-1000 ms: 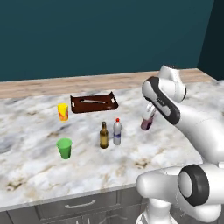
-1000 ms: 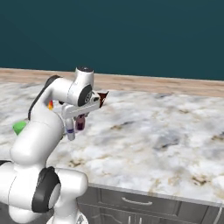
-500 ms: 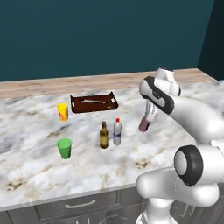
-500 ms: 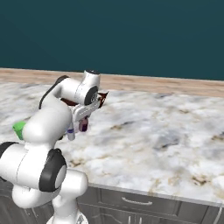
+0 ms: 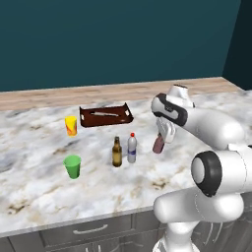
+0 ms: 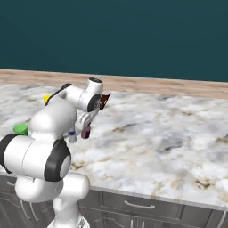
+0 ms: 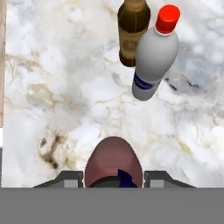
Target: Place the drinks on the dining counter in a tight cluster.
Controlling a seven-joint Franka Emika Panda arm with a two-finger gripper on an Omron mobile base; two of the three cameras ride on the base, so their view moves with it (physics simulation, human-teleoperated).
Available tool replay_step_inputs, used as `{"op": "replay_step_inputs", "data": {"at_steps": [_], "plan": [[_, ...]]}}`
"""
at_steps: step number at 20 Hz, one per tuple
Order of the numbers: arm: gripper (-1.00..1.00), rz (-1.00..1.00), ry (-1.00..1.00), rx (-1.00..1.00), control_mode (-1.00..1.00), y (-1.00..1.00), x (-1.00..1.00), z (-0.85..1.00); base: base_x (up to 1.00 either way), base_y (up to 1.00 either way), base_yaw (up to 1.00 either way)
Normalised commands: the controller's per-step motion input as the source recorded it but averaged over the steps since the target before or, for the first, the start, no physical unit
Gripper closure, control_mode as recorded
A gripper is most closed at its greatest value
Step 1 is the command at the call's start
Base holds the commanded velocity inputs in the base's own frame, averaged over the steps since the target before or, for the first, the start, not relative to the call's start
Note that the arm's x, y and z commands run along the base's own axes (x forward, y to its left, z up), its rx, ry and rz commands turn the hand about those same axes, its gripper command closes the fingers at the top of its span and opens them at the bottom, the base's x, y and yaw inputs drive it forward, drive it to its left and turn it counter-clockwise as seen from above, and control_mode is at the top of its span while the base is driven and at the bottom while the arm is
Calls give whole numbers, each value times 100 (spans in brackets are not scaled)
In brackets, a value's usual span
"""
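White arm reaching forward, tool (image 5: 158,143) pointing down, closed

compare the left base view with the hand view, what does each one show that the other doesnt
Left base view alone: the yellow-orange cup, the green cup, the dark tray and the arm's white body.

Hand view alone: a close look down on the maroon bottle's rounded top between the tool's fingers.

Both share: the maroon bottle in the tool, the brown beer bottle and the red-capped white-grey bottle standing close together on the marbled dining counter.
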Motion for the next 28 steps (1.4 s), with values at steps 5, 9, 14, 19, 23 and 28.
{"op": "replay_step_inputs", "data": {"at_steps": [5,9,14,19,23,28], "plan": [[100,15,-3,0,-100,7,2,-3,0,0,0],[100,7,0,0,-100,19,6,-12,0,0,0],[100,0,1,-3,-100,20,26,-12,0,0,0],[100,0,5,-10,-100,11,49,-20,0,0,0],[100,1,0,-9,-100,21,37,-10,0,0,0],[100,8,0,-4,-100,6,26,-13,0,0,0]]}}
